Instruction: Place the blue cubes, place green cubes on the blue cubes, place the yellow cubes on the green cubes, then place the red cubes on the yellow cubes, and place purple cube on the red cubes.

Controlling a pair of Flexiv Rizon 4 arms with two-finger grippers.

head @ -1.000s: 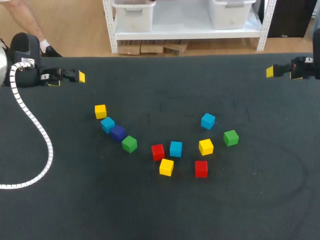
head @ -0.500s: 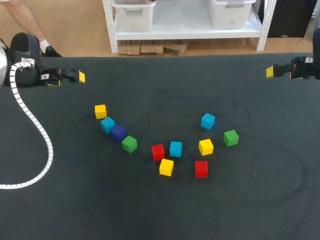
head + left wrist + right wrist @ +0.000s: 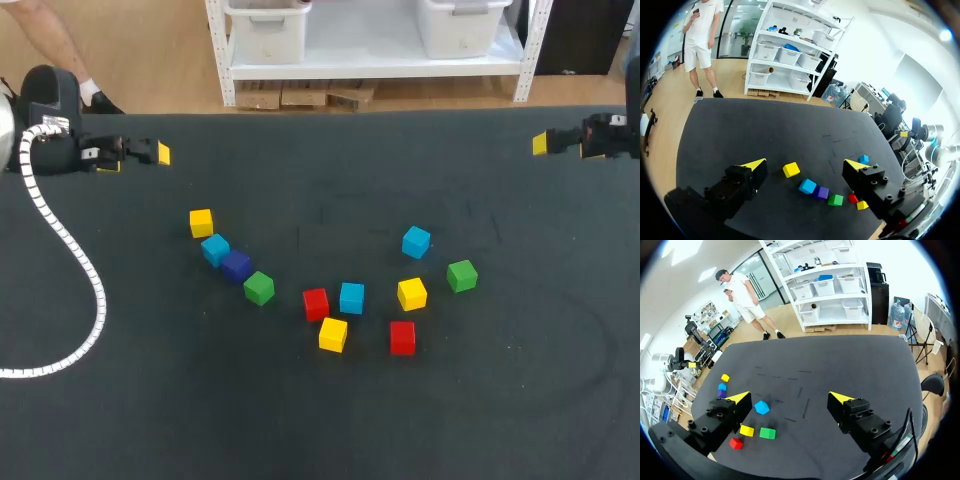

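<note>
Eleven cubes lie scattered mid-table. At the left a yellow cube, blue cube, purple cube and green cube form a diagonal row. In the middle sit a red cube, blue cube and yellow cube. To the right are a red cube, yellow cube, green cube and blue cube. My left gripper hovers open at the far left, holding nothing. My right gripper hovers open at the far right, also holding nothing.
A white ribbed cable hangs from my left arm and curls over the black table at the left. No cube lies along the near edge of the table or along its back edge.
</note>
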